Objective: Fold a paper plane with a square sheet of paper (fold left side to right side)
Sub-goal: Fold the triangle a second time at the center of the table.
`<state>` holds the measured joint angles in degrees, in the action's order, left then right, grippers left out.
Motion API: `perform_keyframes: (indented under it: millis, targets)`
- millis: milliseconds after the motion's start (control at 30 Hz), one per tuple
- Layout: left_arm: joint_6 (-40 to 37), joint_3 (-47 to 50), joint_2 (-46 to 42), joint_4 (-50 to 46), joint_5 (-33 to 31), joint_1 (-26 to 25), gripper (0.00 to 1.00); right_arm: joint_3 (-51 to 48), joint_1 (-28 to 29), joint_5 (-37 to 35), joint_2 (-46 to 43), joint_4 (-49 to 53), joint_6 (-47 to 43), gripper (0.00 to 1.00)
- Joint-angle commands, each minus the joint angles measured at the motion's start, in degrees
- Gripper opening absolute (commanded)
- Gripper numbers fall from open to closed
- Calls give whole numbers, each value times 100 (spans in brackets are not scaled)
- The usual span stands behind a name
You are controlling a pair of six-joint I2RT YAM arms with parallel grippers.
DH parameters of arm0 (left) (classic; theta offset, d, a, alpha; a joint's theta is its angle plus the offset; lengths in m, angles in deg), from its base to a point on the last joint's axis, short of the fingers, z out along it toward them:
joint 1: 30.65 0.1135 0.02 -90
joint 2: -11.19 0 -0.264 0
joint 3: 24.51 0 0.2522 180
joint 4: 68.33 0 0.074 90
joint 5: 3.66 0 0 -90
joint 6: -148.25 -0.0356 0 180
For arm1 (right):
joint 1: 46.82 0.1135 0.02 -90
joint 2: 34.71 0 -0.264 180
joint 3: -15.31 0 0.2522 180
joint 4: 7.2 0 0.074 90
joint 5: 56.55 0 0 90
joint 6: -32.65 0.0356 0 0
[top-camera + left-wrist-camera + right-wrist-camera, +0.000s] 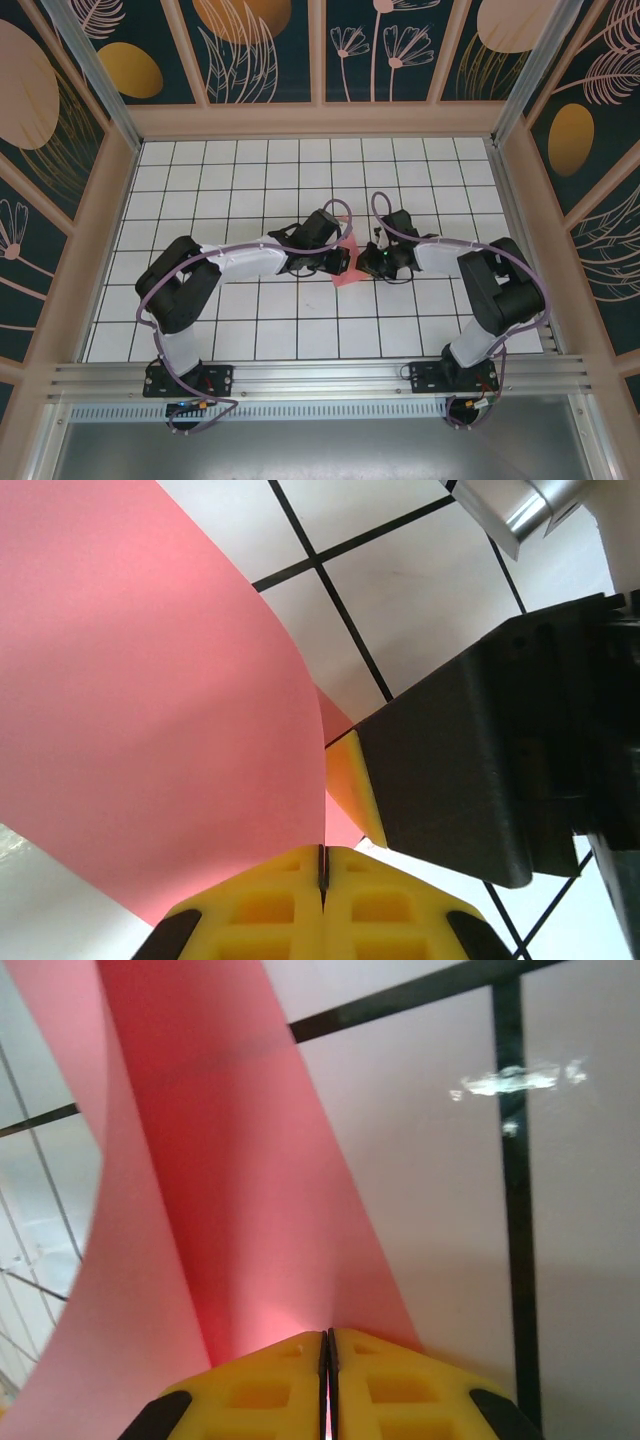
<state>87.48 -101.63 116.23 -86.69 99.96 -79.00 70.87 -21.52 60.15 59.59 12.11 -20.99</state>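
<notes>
The white, black-gridded counter (250, 330) is filling the floor of a pen of dark, leaf-patterned walls (265, 50). From the top camera, the left arm (240, 262) is standing on its base at 7 o'clock and pointing its wrist toward the centre of the counter, while the right arm (480, 280) is doing the same from 5 o'clock, so the two wrists are meeting nose to nose. Between them the square sheet of paper (347, 268) is showing as a small salmon-pink patch, partly covered by both wrists. The left gripper (338, 262) is sitting at its 9 o'clock and the right gripper (368, 262) at its 3 o'clock. In the left wrist view the sheet (150, 730) is curving up off the counter in a smooth bow, and the left gripper (322, 852) is pinching its edge with the yellow fingers (270, 905) pressed fully together. The black body of the right gripper (480, 770) is sitting at 3 o'clock there. In the right wrist view the sheet (230, 1210) is rising as a curled band toward 11 o'clock, and the right gripper (328, 1338) is likewise clamping it, its yellow fingers (390, 1385) closed on the paper with no gap
</notes>
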Motion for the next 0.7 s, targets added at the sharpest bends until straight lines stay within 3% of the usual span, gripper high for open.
perform_keyframes:
  millis: [0,667]
  targets:
    - [-70,40,-21,-151,-179,68,7,149,45,-277,125,320,-118,13]
    - [-331,-80,421,-270,-587,222,10,187,151,-468,222,519,-263,13]
